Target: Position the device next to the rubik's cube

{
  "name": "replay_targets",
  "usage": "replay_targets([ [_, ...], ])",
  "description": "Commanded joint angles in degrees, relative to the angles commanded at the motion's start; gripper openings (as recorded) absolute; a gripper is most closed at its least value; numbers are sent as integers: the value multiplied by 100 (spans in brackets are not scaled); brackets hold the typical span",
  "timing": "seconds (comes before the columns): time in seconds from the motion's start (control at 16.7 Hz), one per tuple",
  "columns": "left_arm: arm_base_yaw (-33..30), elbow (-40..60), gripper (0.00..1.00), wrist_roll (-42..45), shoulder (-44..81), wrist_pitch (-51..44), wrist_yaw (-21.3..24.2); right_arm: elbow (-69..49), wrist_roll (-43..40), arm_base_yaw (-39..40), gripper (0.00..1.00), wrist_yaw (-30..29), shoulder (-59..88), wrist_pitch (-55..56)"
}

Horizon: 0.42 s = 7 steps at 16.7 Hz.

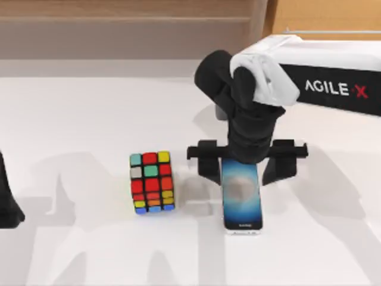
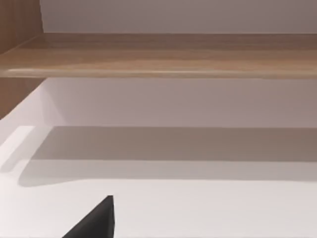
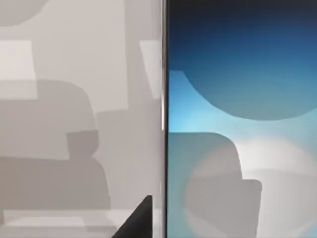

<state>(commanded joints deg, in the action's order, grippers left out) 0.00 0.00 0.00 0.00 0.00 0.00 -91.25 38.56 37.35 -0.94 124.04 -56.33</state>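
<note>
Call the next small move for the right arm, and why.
Probably lift the right gripper straight up. Its fingers stand wide open, straddling the far end of the smartphone, which lies flat on the table just right of the Rubik's cube, apart from it.

One rubik's cube (image 1: 152,182), one device (image 1: 241,196), two tools, one table (image 1: 89,119)
</note>
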Motion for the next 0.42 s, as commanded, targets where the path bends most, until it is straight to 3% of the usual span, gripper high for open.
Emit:
replay_targets([
  [0.12,0,0,100,0,0,0,0,0,0,0,100,0,0,0],
  [0.42,0,0,100,0,0,0,0,0,0,0,100,0,0,0],
])
